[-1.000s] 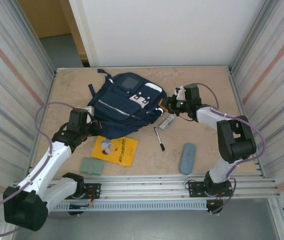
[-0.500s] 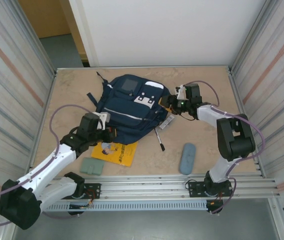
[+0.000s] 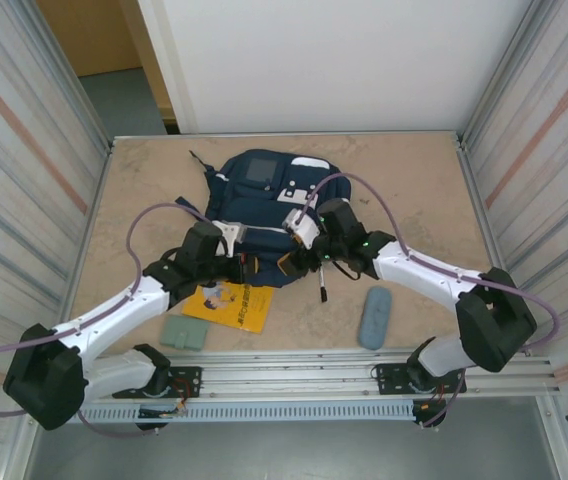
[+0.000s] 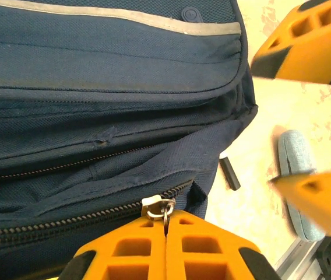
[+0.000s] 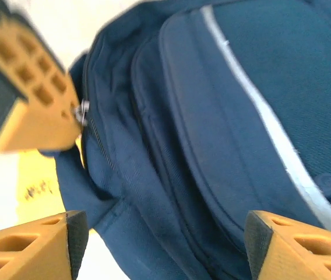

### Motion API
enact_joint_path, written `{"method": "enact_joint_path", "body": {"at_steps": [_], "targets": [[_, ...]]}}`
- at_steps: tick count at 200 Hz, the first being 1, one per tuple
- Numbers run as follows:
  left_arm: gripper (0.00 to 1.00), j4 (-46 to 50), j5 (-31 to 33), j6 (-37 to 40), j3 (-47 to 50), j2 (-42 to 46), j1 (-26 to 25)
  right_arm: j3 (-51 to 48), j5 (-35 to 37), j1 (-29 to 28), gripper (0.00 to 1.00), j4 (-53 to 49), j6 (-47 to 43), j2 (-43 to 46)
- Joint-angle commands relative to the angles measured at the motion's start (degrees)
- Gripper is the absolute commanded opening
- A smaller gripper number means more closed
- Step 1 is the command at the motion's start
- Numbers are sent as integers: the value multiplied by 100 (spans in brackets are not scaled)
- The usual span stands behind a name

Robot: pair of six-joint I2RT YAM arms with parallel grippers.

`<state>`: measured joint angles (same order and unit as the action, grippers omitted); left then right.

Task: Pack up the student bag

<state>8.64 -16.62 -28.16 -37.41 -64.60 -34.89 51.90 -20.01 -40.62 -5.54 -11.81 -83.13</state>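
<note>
Left wrist view: the left gripper [image 4: 165, 224] is clamped shut on the zipper pull [image 4: 158, 205] of the student bag [image 3: 264, 200], which lies mid-table; the right gripper [image 5: 162, 242] hangs wide open and empty at the bag's near edge; and the yellow booklet [image 3: 232, 303], green wallet [image 3: 184, 331], pencil case [image 3: 375, 317] and pen [image 3: 321, 288] lie outside, so packing is judged not yet begun.

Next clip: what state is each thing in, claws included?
student bag: lying flat, visible zips closed
left claw: shut on zipper pull
right claw: open, holding nothing
yellow booklet: closed, flat
green wallet: closed
pencil case: flat; zip unclear
</note>
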Motion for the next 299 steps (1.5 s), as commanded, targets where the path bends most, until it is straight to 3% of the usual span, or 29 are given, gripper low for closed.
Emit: {"method": "enact_joint_path", "body": {"at_steps": [1,36,45,55,70,95,123,143,165,193,200,208,217,299], "targets": [[0,-380,-283,-27,-308,-7,-44,249,533,-85,72,-168,-1571,-386],[0,-226,-299,-17,-377,86,-53,596,859,-324,67,-253,-2077,-886],[0,-156,-265,11,-381,164,-52,627,1236,-367,58,-185,-2100,-1019],[0,-92,-116,26,-365,267,-48,638,1563,-372,39,-154,-2075,-1060],[0,146,99,69,-355,451,98,513,1574,-265,16,-49,-1993,-889],[0,742,-44,240,-306,831,889,225,1477,13,8,105,-2298,-508],[0,890,-1017,268,-91,1070,2289,-92,1745,46,7,-59,-3408,-256],[0,929,-1394,379,-56,1050,2619,-199,2102,140,8,155,-3735,-288],[0,605,-1627,356,23,832,2403,-199,1925,239,16,307,-3577,-192],[0,461,-1342,673,-48,633,1462,-286,1442,187,18,474,-3288,138],[17,445,-1210,819,-67,649,1234,-331,1424,169,18,457,-3295,224],[44,437,-1135,999,-97,640,1039,-374,1393,188,18,430,-3293,290],[53,498,-1025,1126,-155,590,905,-407,1331,224,18,394,-3343,337],[44,780,-211,1335,-428,-436,809,-405,1171,260,16,253,-3352,473]]}}
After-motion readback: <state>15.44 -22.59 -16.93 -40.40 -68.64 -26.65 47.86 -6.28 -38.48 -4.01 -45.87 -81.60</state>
